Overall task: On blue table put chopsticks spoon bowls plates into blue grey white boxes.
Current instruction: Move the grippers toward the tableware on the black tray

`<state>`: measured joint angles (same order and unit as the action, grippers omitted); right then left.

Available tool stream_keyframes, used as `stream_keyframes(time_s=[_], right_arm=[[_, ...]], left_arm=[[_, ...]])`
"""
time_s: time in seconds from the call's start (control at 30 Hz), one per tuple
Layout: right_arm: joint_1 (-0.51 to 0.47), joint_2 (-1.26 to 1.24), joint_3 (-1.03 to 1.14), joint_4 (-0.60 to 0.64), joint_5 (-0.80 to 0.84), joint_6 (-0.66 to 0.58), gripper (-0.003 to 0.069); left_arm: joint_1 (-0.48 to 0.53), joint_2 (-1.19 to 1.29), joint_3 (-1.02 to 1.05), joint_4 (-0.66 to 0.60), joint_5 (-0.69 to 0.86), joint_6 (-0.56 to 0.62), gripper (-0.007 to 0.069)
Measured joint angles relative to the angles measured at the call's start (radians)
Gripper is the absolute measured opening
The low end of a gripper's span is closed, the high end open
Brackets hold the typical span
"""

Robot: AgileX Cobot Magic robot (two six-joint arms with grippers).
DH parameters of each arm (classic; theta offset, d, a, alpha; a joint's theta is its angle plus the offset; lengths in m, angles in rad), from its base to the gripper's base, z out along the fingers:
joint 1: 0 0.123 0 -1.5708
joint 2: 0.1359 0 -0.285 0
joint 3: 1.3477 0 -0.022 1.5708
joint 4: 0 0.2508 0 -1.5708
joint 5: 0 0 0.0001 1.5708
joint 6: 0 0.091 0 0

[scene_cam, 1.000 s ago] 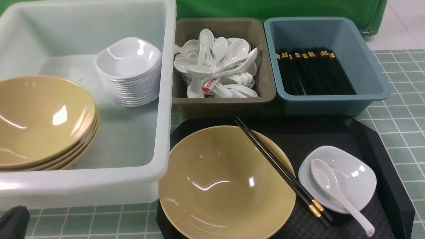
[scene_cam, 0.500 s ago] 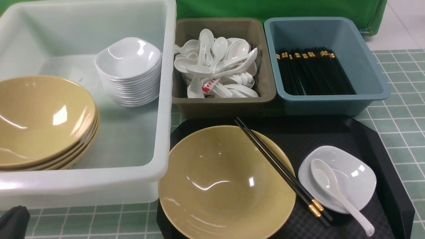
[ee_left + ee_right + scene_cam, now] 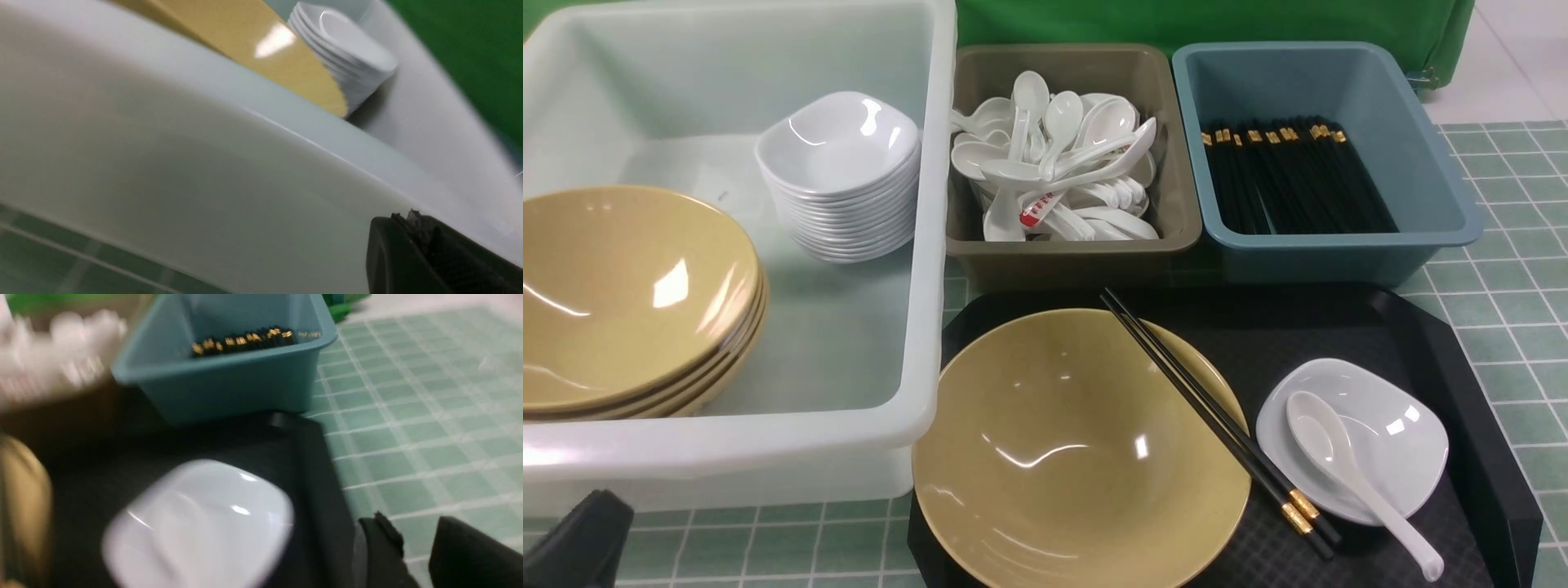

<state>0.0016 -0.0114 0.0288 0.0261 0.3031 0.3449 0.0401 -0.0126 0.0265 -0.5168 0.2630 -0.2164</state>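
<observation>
White box (image 3: 935, 245), far left: holds a bowl stack (image 3: 629, 302) and a plate stack (image 3: 841, 180).
Tray (image 3: 1339, 327), near right: carries all the unsorted items.
Grey box (image 3: 1078, 261), far centre; blue box (image 3: 1339, 261), far right.
Bowl (image 3: 1078, 449): on the left of the tray.
Plate (image 3: 1409, 445): on the right of the tray.
Chopsticks (image 3: 1209, 416): across the bowl's right rim, gold ends just beside the plate.
Spoon (image 3: 1339, 457): in the plate.

Change: the left gripper (image 3: 580, 543), in the near-left corner, has risen further into the front view. Its jaws are closed and empty. The right gripper (image 3: 412, 528) is near the tray's right edge, jaws partly apart and empty. Its view is blurred.

Judgement: the arms are starting to move, and no item is sorted yet.
</observation>
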Motion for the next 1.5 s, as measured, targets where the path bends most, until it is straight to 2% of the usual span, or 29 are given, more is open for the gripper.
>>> stream_keyframes(time_s=[0.07,0.13,0.23,0.37,0.47,0.57,0.67,0.8,0.9,1.03,1.13,1.23,1.33,1.37,1.5], right_arm=[[0.000,0.000,0.000,0.095,-0.001,0.154,0.0238],[0.000,0.000,0.000,0.198,-0.001,0.397,0.0238],[0.000,0.000,0.000,0.250,0.000,0.576,0.0238],[0.000,0.000,0.000,0.249,0.001,0.524,0.0238],[0.003,0.000,0.000,0.253,0.003,0.483,0.0238],[0.054,0.002,-0.102,0.258,0.068,0.189,0.0222],[0.101,0.085,-0.273,0.245,0.139,-0.039,0.0151],[0.132,0.320,-0.491,0.217,0.272,-0.286,0.0046],[0.133,0.530,-0.690,0.207,0.445,-0.488,0.0036],[0.135,0.802,-0.910,0.200,0.720,-0.670,0.0036],[0.168,0.947,-1.004,0.199,0.819,-0.715,0.0036],[0.261,1.068,-1.080,0.189,0.867,-0.737,0.0036],[0.362,1.171,-1.143,0.154,0.874,-0.737,0.0036],[0.423,1.239,-1.177,0.136,0.872,-0.733,0.0037],[0.507,1.389,-1.245,0.130,0.831,-0.701,0.0047]], left_arm=[[0.000,0.000,0.000,-0.155,-0.006,-0.077,-0.0014],[0.000,0.000,0.000,-0.316,-0.013,-0.129,-0.0014],[0.000,0.000,0.000,-0.414,-0.021,-0.150,-0.0014],[0.000,0.000,-0.001,-0.475,-0.024,-0.142,-0.0014],[0.000,0.000,-0.039,-0.470,0.008,-0.053,-0.0014],[-0.001,0.011,-0.241,-0.369,0.099,0.200,-0.0014],[-0.001,0.121,-0.424,-0.224,0.243,0.327,-0.0014],[-0.001,0.367,-0.654,-0.013,0.470,0.366,-0.0014],[-0.001,0.532,-0.806,0.111,0.650,0.386,-0.0014],[-0.010,0.722,-0.969,0.196,0.851,0.479,-0.0014],[-0.073,0.815,-1.026,0.201,0.887,0.533,-0.0014],[-0.185,0.907,-1.069,0.199,0.899,0.568,-0.0014],[-0.297,0.992,-1.105,0.199,0.901,0.584,-0.0014],[-0.357,1.042,-1.130,0.199,0.900,0.585,-0.0014],[-0.483,1.153,-1.187,0.195,0.882,0.586,-0.0014]])
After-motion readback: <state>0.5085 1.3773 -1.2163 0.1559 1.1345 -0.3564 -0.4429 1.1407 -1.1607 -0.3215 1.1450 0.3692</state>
